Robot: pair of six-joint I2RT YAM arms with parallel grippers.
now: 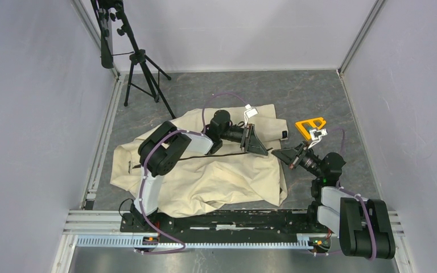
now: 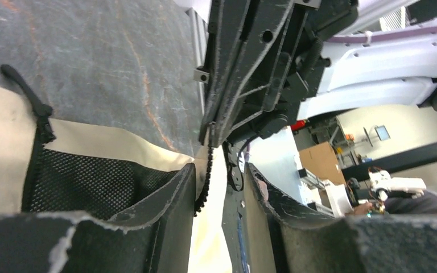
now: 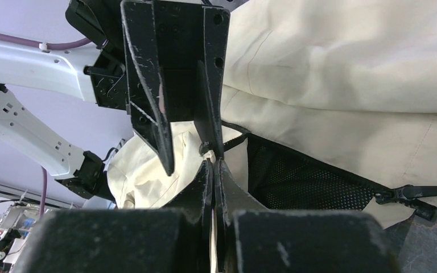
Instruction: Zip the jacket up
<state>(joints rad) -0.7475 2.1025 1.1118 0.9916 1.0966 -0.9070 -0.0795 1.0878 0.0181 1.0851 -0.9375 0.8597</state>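
Note:
The cream jacket [image 1: 222, 176] lies wrinkled on the grey floor, its dark zipper line [image 1: 205, 155] running left to right. My left gripper [image 1: 260, 149] reaches over it to the right end of that line. In the left wrist view the left gripper [image 2: 221, 170] is open, with the zipper teeth [image 2: 205, 182] and cream edge hanging between its fingers. My right gripper [image 1: 279, 153] meets it from the right. In the right wrist view the right gripper [image 3: 212, 162] is shut on the jacket's cream edge beside black mesh lining [image 3: 307, 176]. A black zipper pull [image 3: 401, 193] lies at the far right.
A black tripod [image 1: 139, 62] stands at the back left. An orange tool [image 1: 310, 125] lies just right of the jacket, behind the right gripper. An aluminium rail [image 1: 222, 236] holds the arm bases in front. White walls close in both sides.

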